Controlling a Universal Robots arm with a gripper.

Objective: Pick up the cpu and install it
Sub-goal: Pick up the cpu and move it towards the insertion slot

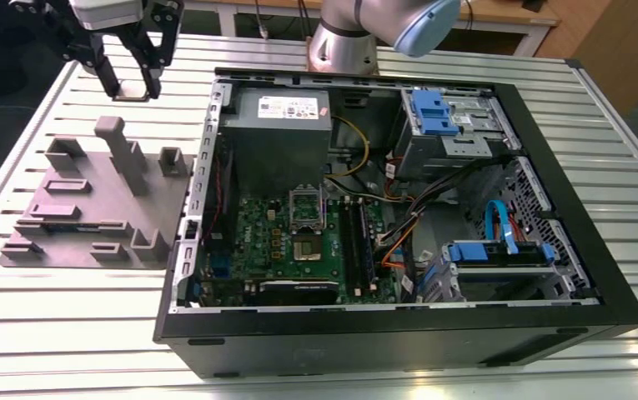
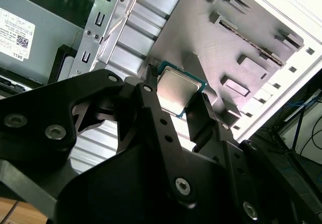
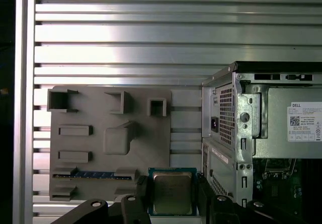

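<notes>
- The hand is closed down to the width of the cpu and grips it by two opposite edges, one black finger on each side.
- The cpu sits between the fingertips with its silvery metal top facing the wrist cameras. An edge grip like this probably keeps the underside free to go down into a socket.
- Hand and cpu hang in the air outside the computer case, off its power-supply corner and touching nothing below.
- Below them, just beside the case's outer wall, the grey block lies on the bench. Its raised pockets look made to keep parts in fixed places for picking.
- Inside the case, well apart from the hand, the green board lies flat with its socket near the middle. The socket's metal frame appears to be swung up, presumably so the chip can go in. The cpu is picked up but not installed.
</notes>
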